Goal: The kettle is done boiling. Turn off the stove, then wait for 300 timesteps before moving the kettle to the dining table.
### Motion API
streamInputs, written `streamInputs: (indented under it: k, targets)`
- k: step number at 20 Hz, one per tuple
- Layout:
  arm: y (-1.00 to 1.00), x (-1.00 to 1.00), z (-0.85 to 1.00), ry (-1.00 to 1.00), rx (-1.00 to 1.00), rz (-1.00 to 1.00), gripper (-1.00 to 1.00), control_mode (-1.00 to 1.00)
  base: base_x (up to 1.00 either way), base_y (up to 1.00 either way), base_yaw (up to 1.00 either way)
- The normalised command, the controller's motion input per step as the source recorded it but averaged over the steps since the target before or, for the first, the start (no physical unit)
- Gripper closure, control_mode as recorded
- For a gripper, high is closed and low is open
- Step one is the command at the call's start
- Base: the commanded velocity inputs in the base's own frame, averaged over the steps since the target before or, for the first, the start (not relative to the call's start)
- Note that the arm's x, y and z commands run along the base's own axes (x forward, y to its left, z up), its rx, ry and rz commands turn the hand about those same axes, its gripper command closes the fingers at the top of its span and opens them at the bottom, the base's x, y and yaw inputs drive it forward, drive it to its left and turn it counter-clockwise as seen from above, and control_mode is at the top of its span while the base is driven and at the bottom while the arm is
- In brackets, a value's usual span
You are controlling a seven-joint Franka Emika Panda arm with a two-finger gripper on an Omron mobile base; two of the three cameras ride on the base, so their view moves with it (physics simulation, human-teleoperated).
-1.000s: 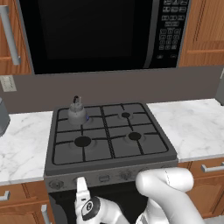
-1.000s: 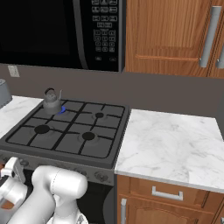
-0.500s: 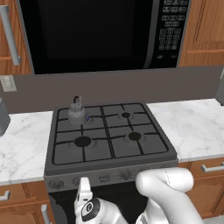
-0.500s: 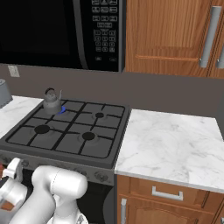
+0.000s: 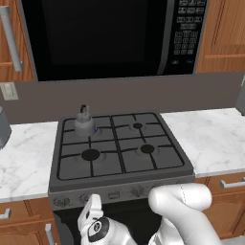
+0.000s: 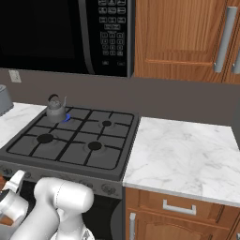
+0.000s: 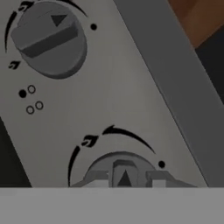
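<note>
Gripper [image 5: 92, 206] sits low against the stove's [image 5: 119, 165] front panel, close over a knob [image 7: 124, 171]; whether its fingers are spread or closed I cannot tell. Another knob [image 7: 49, 38] lies beyond it. Kettle [image 5: 84, 122] stands well above, on the back left burner.

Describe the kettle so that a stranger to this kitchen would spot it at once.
Find the black microwave; directly beneath it is the dark grey stove. The kettle sits on the back-left burner: small, squat and grey, with a black loop handle, the sole object on the grates.
</note>
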Motion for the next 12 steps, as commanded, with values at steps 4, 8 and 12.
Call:
streamInputs:
  k: [4,8,12]
  targets:
    - [0.0,0.07,-0.09,0.03,0.23,-0.02,1.0,-1.0,0.0,0.0,0.0]
    - [0.0,0.08,-0.09,0.02,0.23,-0.01,1.0,-1.0,0.0,0.0,0.0]
    - [0.0,0.06,-0.07,0.02,0.22,-0.01,1.0,-1.0,0.0,0.0,0.0]
